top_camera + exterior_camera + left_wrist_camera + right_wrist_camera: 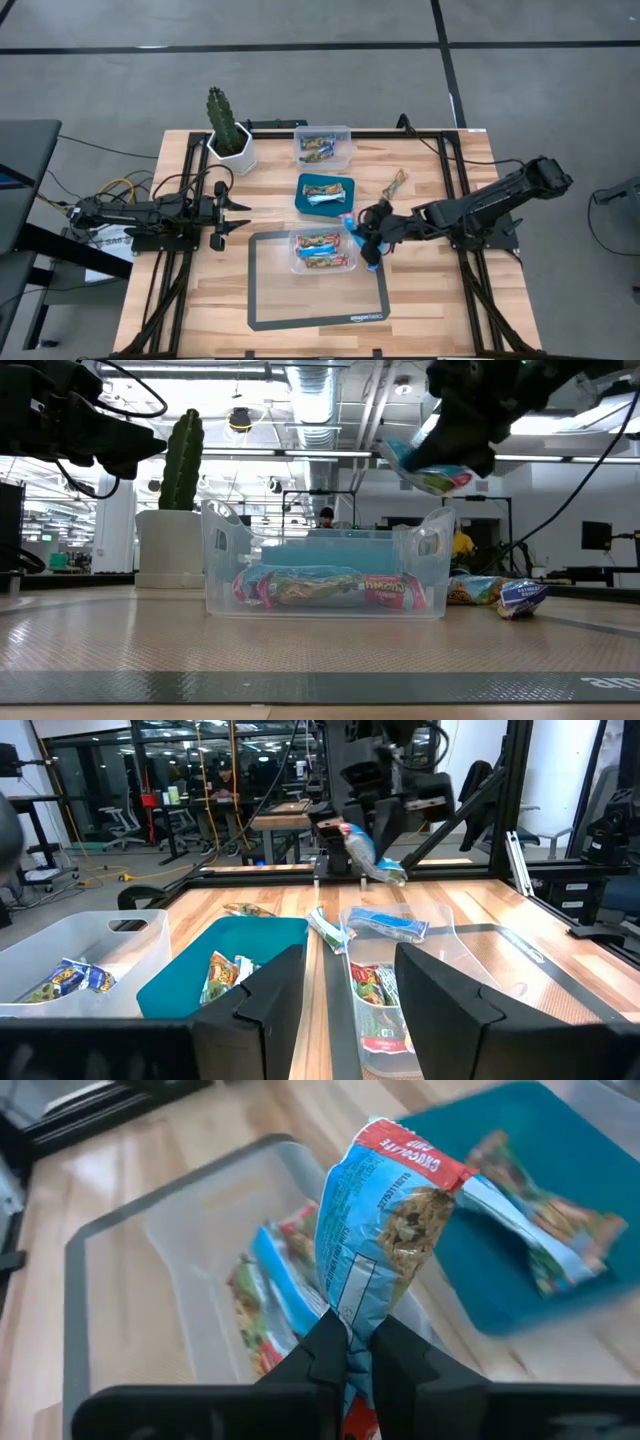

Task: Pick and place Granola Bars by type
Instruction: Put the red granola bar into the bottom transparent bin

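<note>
My right gripper [363, 232] is shut on a bright blue and white granola bar [385, 1230], held in the air by the right end of the clear bin [292, 242] on the grey mat. That bin holds several bars, tan and blue. The teal bin [301, 196] behind it holds a few bars, and the far clear bin [347, 136] holds some too. A tan bar [397, 183] and a blue bar [522, 597] lie loose on the table. My left gripper [238, 215] waits open at the table's left, well apart from the bins. My right gripper pinches the blue bar by one end [352, 1320] between its two fingers, coming from the table's right and slanting down. The bar is lifted clear and sticks out beyond the fingertips, tilted [428, 468], above the clear bin's right end.
A potted cactus [228, 125] stands at the far left of the table. The grey mat [300, 310] has bare room on its near half. Black frame rails run along both sides of the table.
</note>
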`<state>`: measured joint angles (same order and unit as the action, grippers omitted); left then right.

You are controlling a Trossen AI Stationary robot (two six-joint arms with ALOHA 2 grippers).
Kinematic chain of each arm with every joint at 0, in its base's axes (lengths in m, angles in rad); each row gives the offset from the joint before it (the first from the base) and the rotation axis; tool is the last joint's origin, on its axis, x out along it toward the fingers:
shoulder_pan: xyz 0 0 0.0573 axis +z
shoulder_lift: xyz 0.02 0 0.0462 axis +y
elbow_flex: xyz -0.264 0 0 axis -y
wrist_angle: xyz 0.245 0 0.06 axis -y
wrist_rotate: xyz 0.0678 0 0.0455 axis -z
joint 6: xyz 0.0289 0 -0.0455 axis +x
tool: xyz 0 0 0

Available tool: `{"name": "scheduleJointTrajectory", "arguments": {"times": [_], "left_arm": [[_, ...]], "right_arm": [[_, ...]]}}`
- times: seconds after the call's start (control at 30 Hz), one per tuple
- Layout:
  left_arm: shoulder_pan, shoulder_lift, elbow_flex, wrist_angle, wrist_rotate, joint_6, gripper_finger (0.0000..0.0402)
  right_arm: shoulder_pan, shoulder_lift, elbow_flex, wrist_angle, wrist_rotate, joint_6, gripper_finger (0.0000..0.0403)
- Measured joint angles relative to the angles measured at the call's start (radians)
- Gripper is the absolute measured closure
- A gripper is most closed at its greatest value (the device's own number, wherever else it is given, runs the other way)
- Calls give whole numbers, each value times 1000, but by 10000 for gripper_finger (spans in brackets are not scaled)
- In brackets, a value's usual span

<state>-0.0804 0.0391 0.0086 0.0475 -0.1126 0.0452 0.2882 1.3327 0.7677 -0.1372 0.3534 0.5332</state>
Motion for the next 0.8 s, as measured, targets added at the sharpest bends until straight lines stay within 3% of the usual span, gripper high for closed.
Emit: {"name": "scheduleJointTrajectory", "arguments": {"times": [0.33,0.8], "left_arm": [[0,0,0,0,0,0,248],[0,0,0,0,0,0,248]], "right_arm": [[0,162,190,35,-16,-267,376],[0,422,583,-432,-125,-454,376]]}}
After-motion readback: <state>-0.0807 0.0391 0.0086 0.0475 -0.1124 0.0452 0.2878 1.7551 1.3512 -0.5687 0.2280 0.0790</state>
